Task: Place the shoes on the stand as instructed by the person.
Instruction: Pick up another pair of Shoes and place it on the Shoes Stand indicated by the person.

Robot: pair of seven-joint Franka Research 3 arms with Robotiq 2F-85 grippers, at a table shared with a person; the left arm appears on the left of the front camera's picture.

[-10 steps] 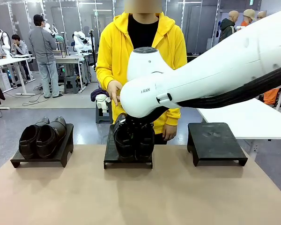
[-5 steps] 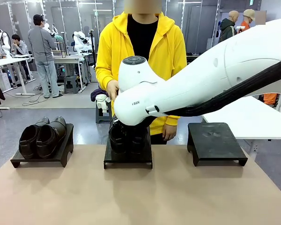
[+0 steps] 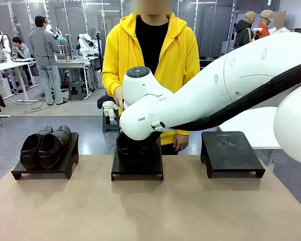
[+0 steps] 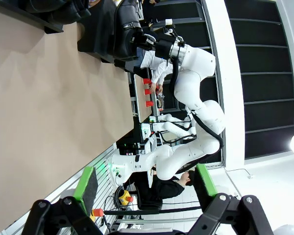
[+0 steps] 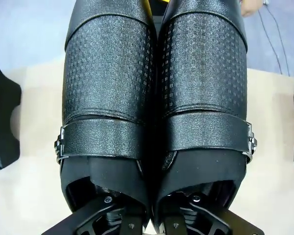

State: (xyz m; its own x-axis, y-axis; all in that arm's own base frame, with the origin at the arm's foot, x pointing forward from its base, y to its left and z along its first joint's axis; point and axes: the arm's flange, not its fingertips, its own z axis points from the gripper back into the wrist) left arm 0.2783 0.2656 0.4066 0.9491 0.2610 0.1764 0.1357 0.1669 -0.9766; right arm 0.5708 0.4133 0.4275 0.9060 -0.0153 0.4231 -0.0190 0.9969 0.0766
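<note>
Black shoes point(image 5: 157, 98) hang pinched side by side in my closed right fingers point(image 5: 100, 218), directly over the middle stand point(image 3: 137, 171) below them, so I should lower them level and release only once seated.

On the left black stand point(image 3: 40, 169) lie dark brown leather shoes point(image 3: 45, 145). On the middle stand point(image 3: 137, 171) lie black buckled shoes point(image 3: 128, 150).

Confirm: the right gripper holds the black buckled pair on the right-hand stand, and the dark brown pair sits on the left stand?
No. The front view shows the right gripper holding the black buckled pair on the middle stand, not the right-hand stand. The dark brown pair does sit on the left stand.
</note>
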